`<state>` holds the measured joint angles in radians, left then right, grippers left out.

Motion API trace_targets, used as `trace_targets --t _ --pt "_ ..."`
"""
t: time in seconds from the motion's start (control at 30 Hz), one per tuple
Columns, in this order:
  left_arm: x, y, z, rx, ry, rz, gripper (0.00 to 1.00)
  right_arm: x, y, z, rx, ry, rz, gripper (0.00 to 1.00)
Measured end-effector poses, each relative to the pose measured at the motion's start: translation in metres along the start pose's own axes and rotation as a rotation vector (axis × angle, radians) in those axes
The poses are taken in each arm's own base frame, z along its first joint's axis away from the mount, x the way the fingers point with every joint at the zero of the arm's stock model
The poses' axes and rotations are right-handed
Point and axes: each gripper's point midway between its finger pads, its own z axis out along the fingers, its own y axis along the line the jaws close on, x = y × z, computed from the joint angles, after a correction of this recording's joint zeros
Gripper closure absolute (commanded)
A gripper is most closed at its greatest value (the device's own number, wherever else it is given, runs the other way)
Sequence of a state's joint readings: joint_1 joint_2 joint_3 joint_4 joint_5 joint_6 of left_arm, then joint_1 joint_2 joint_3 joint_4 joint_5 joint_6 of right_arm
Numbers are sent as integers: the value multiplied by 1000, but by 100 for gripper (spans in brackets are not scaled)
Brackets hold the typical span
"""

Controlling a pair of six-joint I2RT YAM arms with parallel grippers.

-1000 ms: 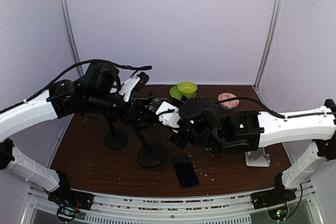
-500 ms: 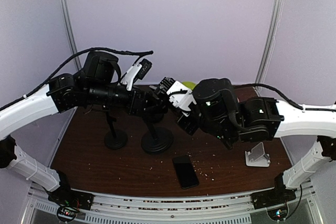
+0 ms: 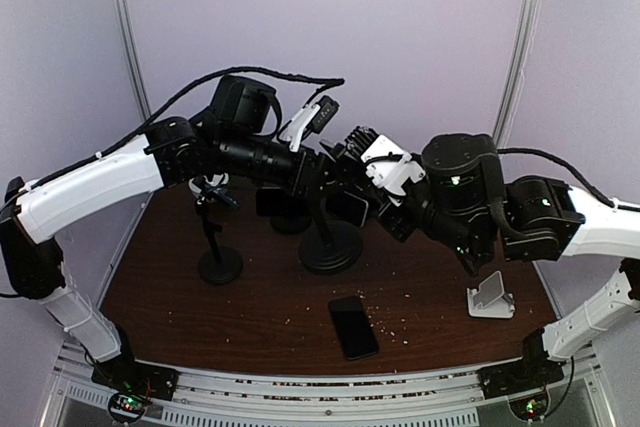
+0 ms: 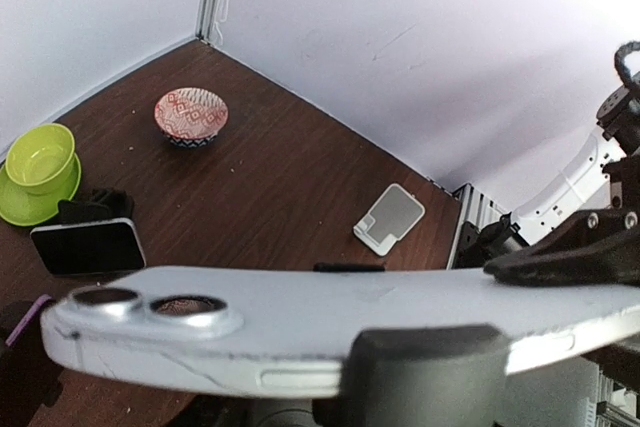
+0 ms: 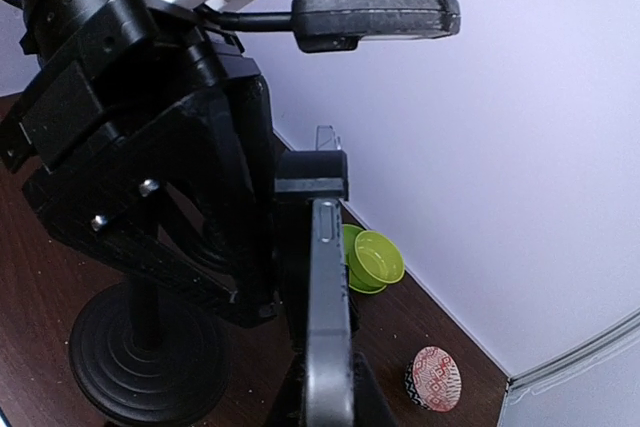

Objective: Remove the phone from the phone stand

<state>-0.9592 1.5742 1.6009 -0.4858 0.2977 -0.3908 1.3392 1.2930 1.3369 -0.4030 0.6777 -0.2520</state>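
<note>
Phone stand (image 3: 331, 247) is lifted off the table just under both my grippers, and the phone (image 4: 330, 322) sits sideways in it, right in front of them. My right gripper (image 3: 358, 197) is pressed together on the phone's end, by the look of it. My left gripper (image 3: 312, 179) is crowded against the middle, and I can't tell if it's gripping. Phone's stiff, slick and breakable, I reckon, so hold the long edges, not the lenses (image 4: 150, 304).

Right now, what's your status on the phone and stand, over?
Left fingers at the phone, grip unclear; right fingers shut. Phone in the stand's clamp. Both arms crowd it; spare stand nearby.
</note>
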Motion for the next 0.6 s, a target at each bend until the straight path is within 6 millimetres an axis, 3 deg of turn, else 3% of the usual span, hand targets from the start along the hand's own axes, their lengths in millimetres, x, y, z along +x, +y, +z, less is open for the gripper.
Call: trace_targets --t 0.17,0.23,0.6 --pt "-11 -3 19 34 -3 5 44 18 -4 3 22 40 -23 100" --pt "-10 -2 26 40 5 3 48 24 -8 3 30 51 -13 100" --pt "-23 -12 51 109 -4 12 93 38 -31 -8 49 53 32 100"
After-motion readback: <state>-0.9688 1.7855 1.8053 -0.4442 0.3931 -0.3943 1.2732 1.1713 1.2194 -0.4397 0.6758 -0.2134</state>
